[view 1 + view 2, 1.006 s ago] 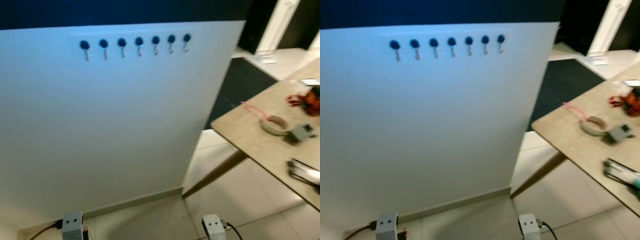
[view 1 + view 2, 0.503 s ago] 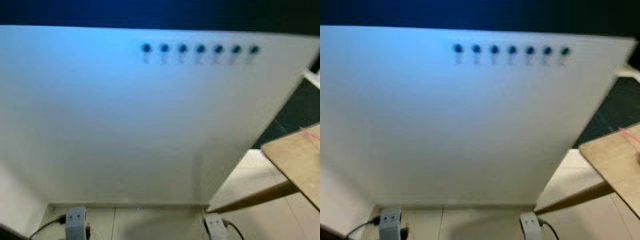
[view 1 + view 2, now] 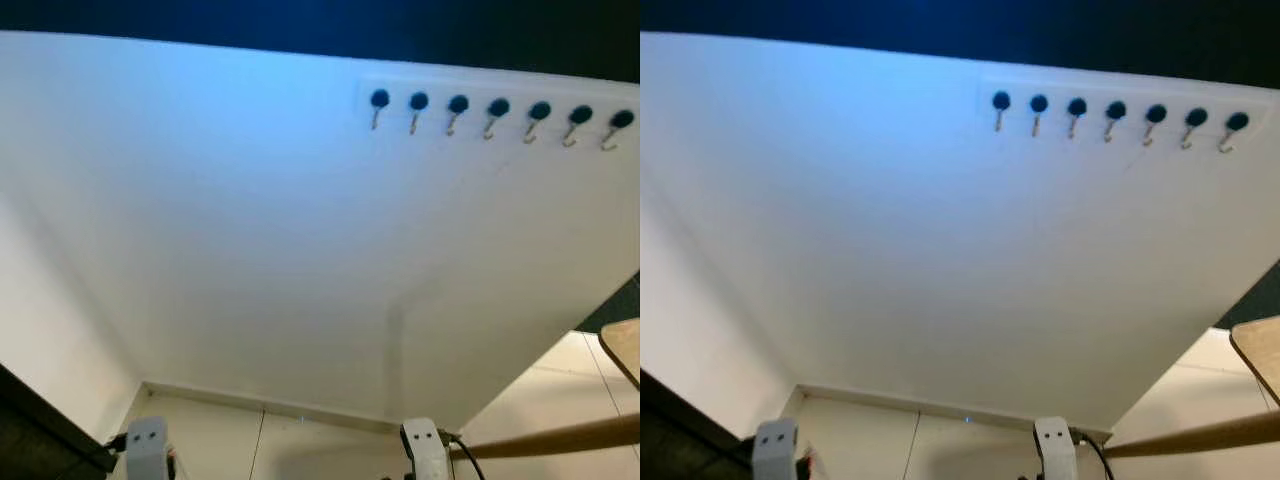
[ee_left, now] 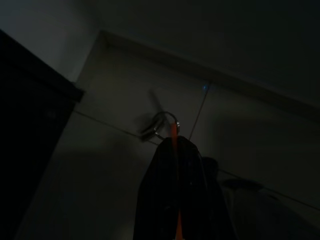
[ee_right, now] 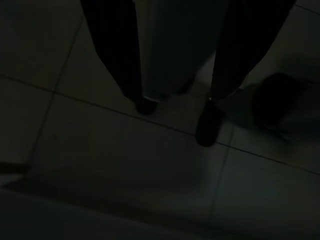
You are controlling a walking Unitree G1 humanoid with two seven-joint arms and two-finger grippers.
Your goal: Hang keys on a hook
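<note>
A row of several dark-knobbed metal hooks (image 3: 498,108) runs along the white wall panel (image 3: 250,230), high at the right of the eye views. Both arms hang low near the floor, with their grey wrist blocks at the left (image 3: 147,442) and the right (image 3: 424,446). In the dim left wrist view, my left gripper (image 4: 174,142) is shut on an orange strap. The key ring (image 4: 165,123) dangles just past its fingertips, and a blurred key sticks out beside it. My right gripper (image 5: 176,116) is open over the floor tiles, with nothing between its fingers.
A wooden table corner (image 3: 626,352) and its slanted leg (image 3: 560,437) stand at the far right. A dark piece of furniture (image 3: 35,428) sits at the lower left. A skirting board (image 3: 260,404) meets the pale tiled floor (image 3: 300,450) below the panel.
The camera has swung left, so the hooks now sit at the right of the picture. The table with its objects has slid almost out of view. Both arms still hang low.
</note>
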